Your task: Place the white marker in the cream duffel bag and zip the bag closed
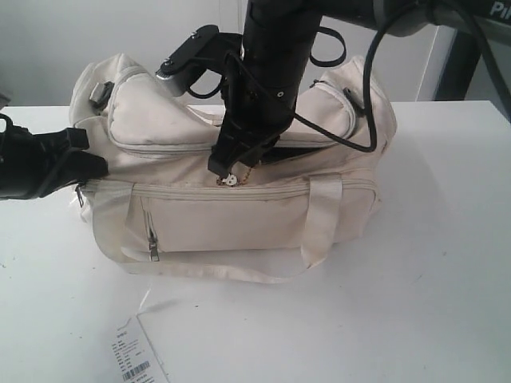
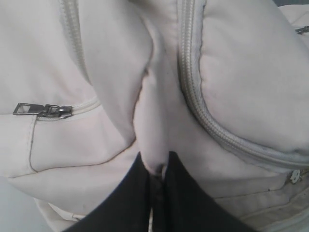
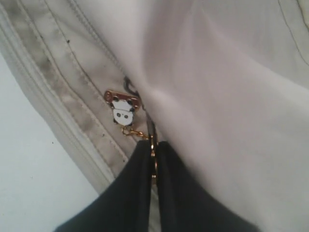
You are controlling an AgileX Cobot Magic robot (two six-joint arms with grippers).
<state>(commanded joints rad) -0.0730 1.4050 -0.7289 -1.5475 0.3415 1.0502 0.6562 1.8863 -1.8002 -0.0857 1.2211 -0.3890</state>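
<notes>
Cream duffel bag (image 1: 239, 215), right claw (image 3: 153, 145) clamping charm chain (image 3: 137, 134), left claw (image 2: 157, 166) shut beside fabric (image 2: 154, 121), barcode tag (image 1: 136, 359) illegible

"Pi" on dark rig (image 1: 495, 11), paper tag (image 1: 137, 357) (unreadable)

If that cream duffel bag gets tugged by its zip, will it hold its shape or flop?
Probably floppy: the cream duffel bag sags, and a fold bunches beside the left pincer. A tug by the right pincer, shut on the charm chain, would likely stretch fabric before the bag slides.
</notes>
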